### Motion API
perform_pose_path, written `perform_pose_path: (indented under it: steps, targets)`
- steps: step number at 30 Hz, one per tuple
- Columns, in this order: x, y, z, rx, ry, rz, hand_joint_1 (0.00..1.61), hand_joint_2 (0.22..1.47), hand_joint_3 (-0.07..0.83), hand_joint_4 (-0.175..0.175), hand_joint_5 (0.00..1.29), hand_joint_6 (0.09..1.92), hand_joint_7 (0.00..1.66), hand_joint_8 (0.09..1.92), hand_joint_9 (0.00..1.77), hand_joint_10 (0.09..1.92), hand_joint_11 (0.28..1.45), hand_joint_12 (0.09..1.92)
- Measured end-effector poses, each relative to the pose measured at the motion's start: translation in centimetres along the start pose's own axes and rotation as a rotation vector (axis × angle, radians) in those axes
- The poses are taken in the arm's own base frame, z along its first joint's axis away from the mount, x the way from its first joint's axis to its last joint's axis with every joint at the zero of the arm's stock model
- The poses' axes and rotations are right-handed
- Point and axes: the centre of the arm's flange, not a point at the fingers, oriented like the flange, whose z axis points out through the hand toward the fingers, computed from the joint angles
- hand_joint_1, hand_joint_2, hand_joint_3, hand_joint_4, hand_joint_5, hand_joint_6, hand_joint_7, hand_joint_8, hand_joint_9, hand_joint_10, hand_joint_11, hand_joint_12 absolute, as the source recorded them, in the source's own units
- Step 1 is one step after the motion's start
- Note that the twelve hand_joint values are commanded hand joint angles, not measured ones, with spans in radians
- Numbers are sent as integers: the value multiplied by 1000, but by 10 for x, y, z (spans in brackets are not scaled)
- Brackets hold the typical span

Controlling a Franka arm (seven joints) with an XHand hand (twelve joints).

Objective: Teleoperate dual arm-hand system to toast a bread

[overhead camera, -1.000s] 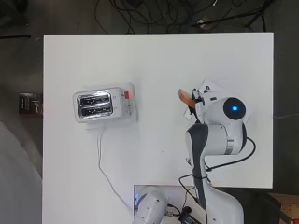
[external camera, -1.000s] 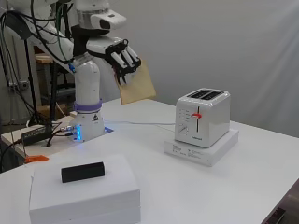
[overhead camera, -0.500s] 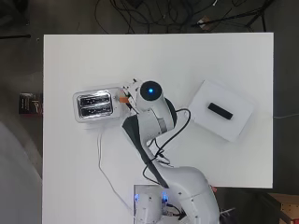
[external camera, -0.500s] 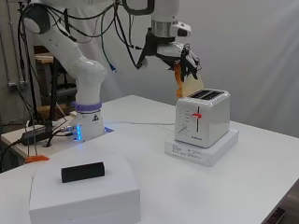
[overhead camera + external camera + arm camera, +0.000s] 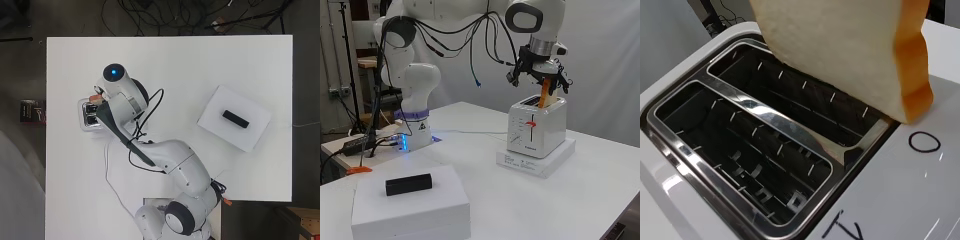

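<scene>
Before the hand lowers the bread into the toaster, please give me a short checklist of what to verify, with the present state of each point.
1. Bread slice is held by the hand: ok, the fingers are curled round its upper part in the side view.
2. Slice is above a slot of the toaster: ok, its lower edge hangs over the slot nearer the slice in the wrist view.
3. Slice is in line with the slot: not ok, it looks tilted and its crust corner hangs over the slot's end.
4. Both slots are free: ok, only wire guides show inside.
5. Lever is up: cannot tell.
6. Toaster sits flat on its white base: ok.
</scene>
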Motion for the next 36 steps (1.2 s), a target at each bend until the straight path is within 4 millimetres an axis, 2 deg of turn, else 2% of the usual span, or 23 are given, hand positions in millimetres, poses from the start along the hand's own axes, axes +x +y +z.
perform_pose_path:
  steps: [3, 7, 10, 16, 20, 25, 27, 33, 36]
  targets:
    - [-4, -5, 2, 2, -8, -19, 1234, 1169, -1, -175, 695, 1265, 1081, 951, 1462, 87, 770, 288]
    - [-1, -20, -11, -27, -22, -64, 1237, 1164, -1, -175, 709, 1234, 1086, 955, 1475, 87, 778, 295]
    - [-2, -25, -13, -25, 11, -74, 1237, 1163, -1, -175, 715, 1220, 1085, 965, 1481, 87, 782, 300]
    - [19, -38, -4, -31, 9, -104, 1235, 1166, 0, -175, 710, 1225, 1076, 979, 1473, 87, 775, 314]
    - [26, -35, 1, -17, 5, -91, 1234, 1168, 1, -175, 703, 1242, 1073, 977, 1451, 87, 752, 309]
    - [15, -14, 15, -2, -1, -37, 1232, 1173, 1, -175, 694, 1255, 1064, 994, 1454, 87, 750, 303]
    - [14, -11, 18, -9, 11, -31, 1233, 1171, 0, -175, 699, 1247, 1070, 984, 1467, 87, 762, 313]
    - [17, -15, 12, -83, 21, -37, 1241, 1153, 1, -175, 728, 1215, 1109, 908, 1493, 87, 714, 553]
    - [23, -20, 9, -91, 12, -45, 1242, 1152, 0, -175, 729, 1223, 1119, 880, 1487, 87, 691, 600]
